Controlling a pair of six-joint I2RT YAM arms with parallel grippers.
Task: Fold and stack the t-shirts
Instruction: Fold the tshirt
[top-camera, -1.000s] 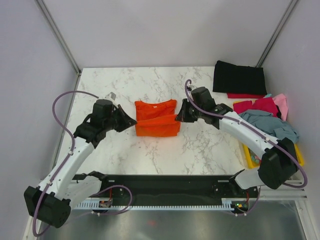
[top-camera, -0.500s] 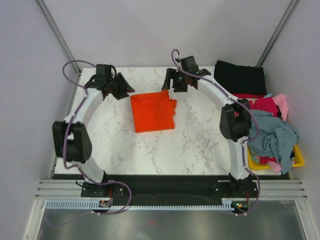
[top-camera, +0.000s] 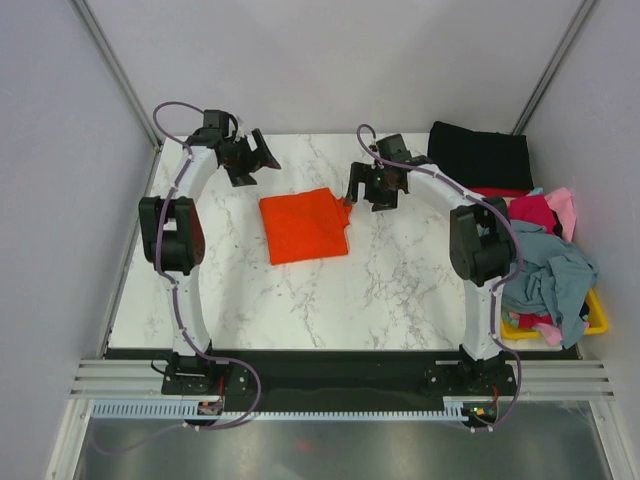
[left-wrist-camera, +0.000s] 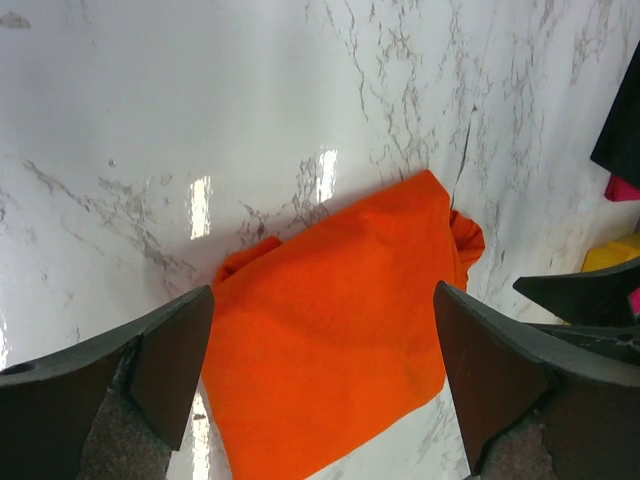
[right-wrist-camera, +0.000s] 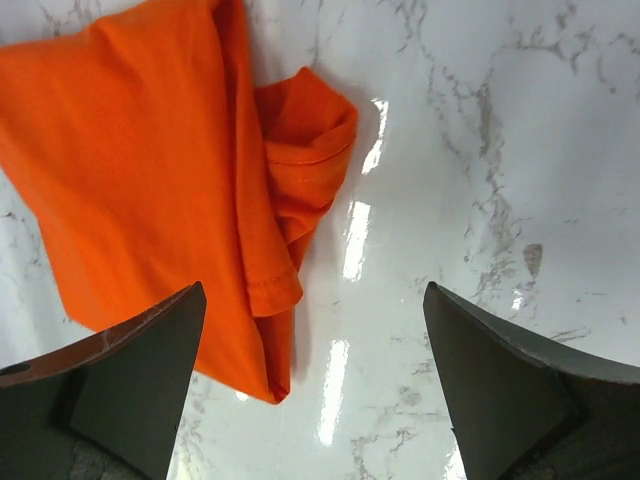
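A bright orange t-shirt lies folded into a rough rectangle on the marble table. My left gripper hangs open just beyond its far left corner, holding nothing. In the left wrist view the orange t-shirt lies below the wide-open left gripper. My right gripper is open at the shirt's far right corner. The right wrist view shows the orange t-shirt, a loose sleeve fold bunched at its edge, to the left under the open right gripper. A folded black t-shirt lies at the back right.
A heap of pink, red and grey-blue shirts spills over a yellow bin at the right edge. A red cloth edge shows under the black shirt. Grey walls close in the table's back and sides.
Both grippers, shut on the orange shirt's sides a second ago, carried it over toward the far side, opened and let go. The shirt now lies folded flat.
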